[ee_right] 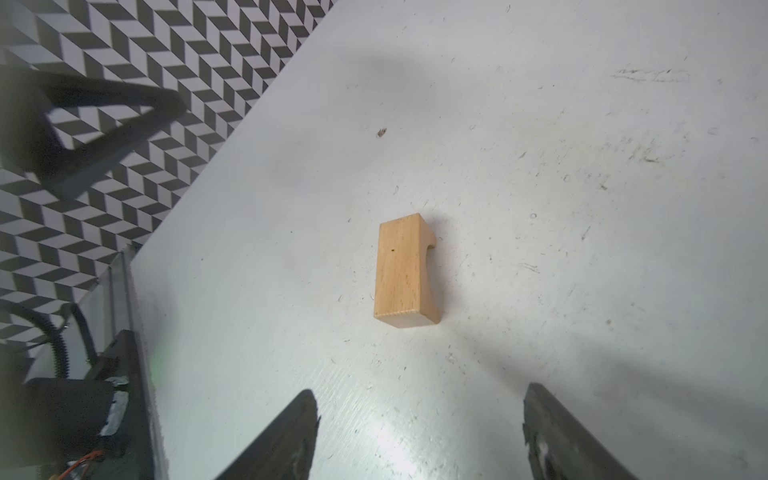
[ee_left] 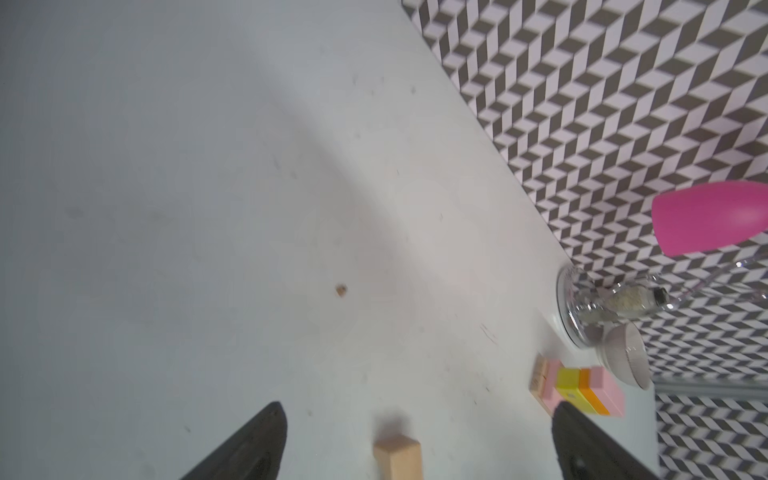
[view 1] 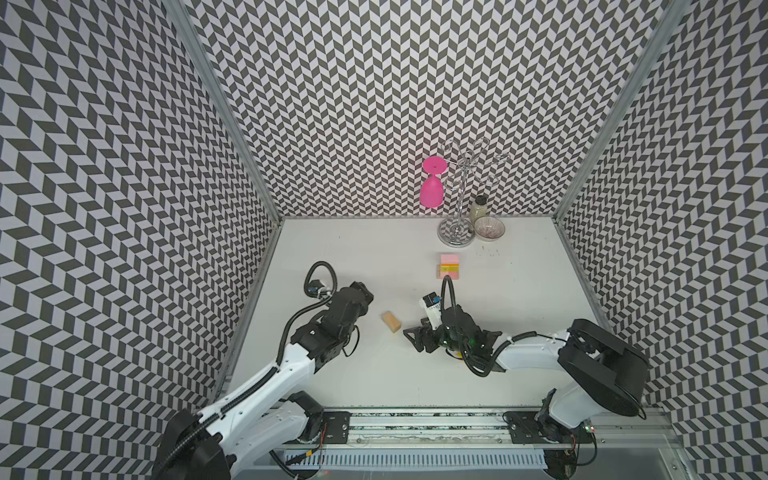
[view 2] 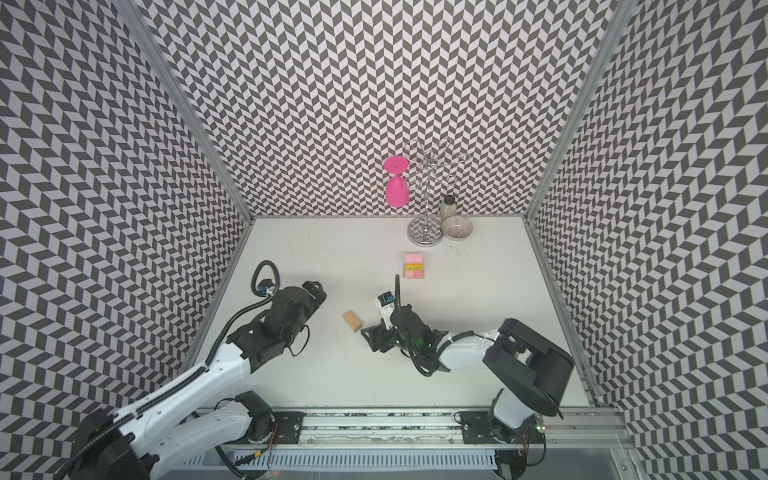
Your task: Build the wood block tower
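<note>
While the tan notched arch [ee_right: 405,270] lies flat on the table [view 1: 353,249] with its notch turned sideways, well short of the tower [view 1: 450,266], it is framed squarely ahead of the right gripper [ee_right: 422,392]. That claw's jaws are spread and empty, which looks like a line-up for a pick. The left gripper [ee_left: 419,409] is seen released too, with its fingers wide and nothing gripped, and it is set just off the arch's other side. Room is apparently being left for the partner arm.

The tower is found toward the back of the table: tan bars at the foot, pink, yellow and orange above, pink on top. It is set clear of both arms, likely so that it is not knocked.

Behind it, a small bowl [view 1: 489,227] is seen just beside the chrome stand [view 1: 456,237], and nothing can be made out inside it. A little jar [view 1: 481,206] is filled with something pale and grainy. A magenta goblet [view 1: 431,187] is hung upside down off the stand, so nothing can be held in it.
</note>
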`<action>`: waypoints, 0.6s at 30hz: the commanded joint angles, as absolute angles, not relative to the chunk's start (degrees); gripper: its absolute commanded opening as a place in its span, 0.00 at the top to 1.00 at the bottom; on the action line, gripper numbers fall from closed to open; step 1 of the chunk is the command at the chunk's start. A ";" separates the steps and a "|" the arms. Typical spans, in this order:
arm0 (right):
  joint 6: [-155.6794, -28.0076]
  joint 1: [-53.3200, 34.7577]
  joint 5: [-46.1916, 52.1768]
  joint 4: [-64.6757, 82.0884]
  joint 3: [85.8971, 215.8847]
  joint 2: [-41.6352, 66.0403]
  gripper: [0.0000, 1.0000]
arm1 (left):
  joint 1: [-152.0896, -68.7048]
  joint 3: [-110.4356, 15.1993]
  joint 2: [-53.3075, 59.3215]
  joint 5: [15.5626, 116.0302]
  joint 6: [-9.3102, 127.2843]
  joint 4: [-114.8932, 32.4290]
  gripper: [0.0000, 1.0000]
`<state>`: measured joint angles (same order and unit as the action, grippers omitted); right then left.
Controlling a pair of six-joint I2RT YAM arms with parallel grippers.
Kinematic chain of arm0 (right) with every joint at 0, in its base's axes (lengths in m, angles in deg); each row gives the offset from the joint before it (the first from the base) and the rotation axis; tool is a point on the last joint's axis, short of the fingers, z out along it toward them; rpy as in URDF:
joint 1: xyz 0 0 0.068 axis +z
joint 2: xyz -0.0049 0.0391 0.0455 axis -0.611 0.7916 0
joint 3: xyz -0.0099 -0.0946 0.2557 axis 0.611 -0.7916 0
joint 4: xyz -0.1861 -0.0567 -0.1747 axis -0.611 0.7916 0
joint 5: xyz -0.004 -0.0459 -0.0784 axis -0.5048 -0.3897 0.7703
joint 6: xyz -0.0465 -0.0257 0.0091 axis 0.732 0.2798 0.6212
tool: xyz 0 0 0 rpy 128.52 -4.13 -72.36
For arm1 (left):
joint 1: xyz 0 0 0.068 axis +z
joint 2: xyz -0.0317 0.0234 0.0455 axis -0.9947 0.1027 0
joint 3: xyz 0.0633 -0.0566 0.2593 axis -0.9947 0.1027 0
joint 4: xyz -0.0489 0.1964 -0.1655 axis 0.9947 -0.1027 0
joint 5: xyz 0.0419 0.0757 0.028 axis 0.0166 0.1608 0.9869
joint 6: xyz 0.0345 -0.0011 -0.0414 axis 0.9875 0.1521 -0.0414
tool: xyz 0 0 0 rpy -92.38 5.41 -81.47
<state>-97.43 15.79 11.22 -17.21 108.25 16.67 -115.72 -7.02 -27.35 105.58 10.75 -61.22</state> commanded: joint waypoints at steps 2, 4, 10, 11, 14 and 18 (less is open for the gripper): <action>-96.49 17.91 17.16 -16.52 111.33 20.25 0.24 | -109.56 2.38 -33.95 110.25 27.98 -49.22 0.00; -96.30 18.89 18.39 -16.38 112.28 21.69 0.24 | -107.00 6.00 -35.80 109.26 32.42 -44.54 0.00; -95.91 20.82 20.76 -13.60 116.47 26.02 0.25 | -103.30 11.57 -34.15 108.65 39.30 -35.15 0.00; -95.77 21.02 21.19 -13.39 117.05 26.87 0.25 | -102.98 12.41 -33.29 107.80 39.30 -33.33 0.00; -96.29 21.14 23.06 -12.43 118.63 29.27 0.27 | -102.48 12.78 -32.21 102.90 42.15 -29.82 0.00; -99.62 20.98 28.02 -8.17 121.67 32.10 0.28 | -102.48 14.13 -33.13 102.28 42.50 -28.11 0.00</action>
